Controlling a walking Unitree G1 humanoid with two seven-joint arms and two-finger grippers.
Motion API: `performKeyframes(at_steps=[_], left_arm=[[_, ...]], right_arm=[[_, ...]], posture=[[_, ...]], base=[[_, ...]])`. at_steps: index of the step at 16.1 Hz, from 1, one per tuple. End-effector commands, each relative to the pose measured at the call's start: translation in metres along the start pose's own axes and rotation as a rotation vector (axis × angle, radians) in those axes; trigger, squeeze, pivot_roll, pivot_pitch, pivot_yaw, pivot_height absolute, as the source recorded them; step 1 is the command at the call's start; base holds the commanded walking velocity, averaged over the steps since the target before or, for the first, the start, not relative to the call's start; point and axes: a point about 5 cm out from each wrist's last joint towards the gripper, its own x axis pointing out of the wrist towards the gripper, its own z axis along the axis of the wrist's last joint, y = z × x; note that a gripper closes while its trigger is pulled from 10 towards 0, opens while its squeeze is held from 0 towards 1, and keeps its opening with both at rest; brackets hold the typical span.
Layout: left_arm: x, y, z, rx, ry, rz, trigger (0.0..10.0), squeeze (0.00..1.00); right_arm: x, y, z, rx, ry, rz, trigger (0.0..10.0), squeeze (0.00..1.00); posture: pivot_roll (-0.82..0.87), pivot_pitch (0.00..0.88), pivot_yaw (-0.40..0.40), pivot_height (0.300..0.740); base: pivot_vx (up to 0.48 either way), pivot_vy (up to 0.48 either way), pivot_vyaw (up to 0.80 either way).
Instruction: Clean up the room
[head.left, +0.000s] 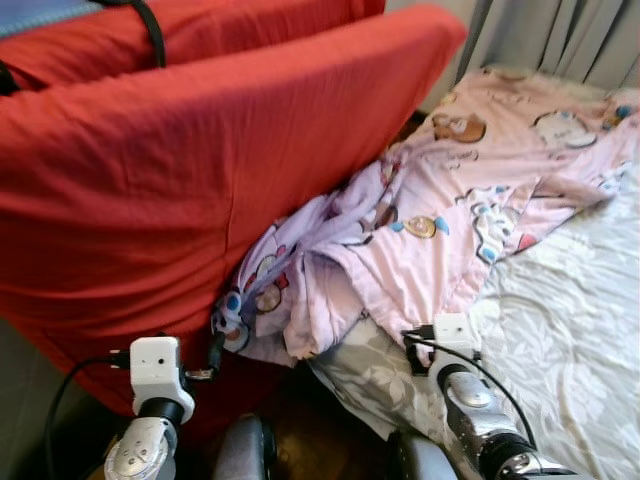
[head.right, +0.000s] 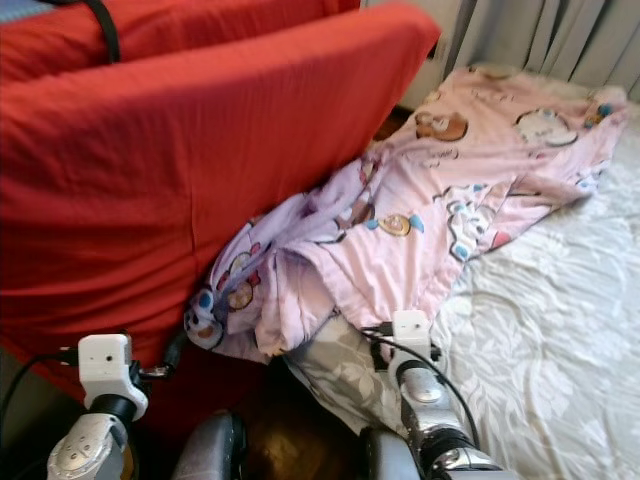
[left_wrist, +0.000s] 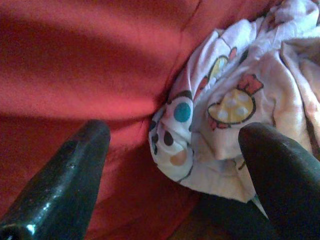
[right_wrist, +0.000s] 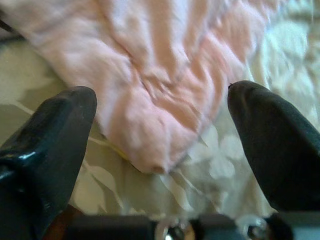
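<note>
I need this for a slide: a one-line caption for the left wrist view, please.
Open left gripper faces the pink cartoon-print blanket's bunched corner against the red cover.

There is one pink blanket (head.left: 440, 240) with cartoon prints, and it lies crumpled across the near left corner of one bed (head.left: 570, 340), which has a grey-white flowered sheet. One big red cover (head.left: 180, 170) stands at the bed's left edge. Two grippers are present, the left gripper (left_wrist: 175, 170) and the right gripper (right_wrist: 162, 135), each with two black fingers spread apart.
</note>
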Motion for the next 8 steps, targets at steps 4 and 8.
performKeyframes(at_steps=[4, 8], left_arm=[[-0.02, 0.005, 0.0, 0.009, 0.033, 0.025, 10.0, 0.0], [-0.034, 0.009, 0.002, 0.018, 0.06, 0.034, 10.0, 0.0]], right_arm=[[-0.002, -0.007, -0.013, 0.183, 0.069, -0.051, 10.0, 0.0], [-0.002, -0.005, -0.013, 0.341, 0.092, -0.058, 10.0, 0.0]], posture=[[0.18, 0.273, -0.051, 0.621], [0.2, 0.3, -0.046, 0.621]], base=[[0.0, 0.0, 0.0], [0.0, 0.0, 0.0]])
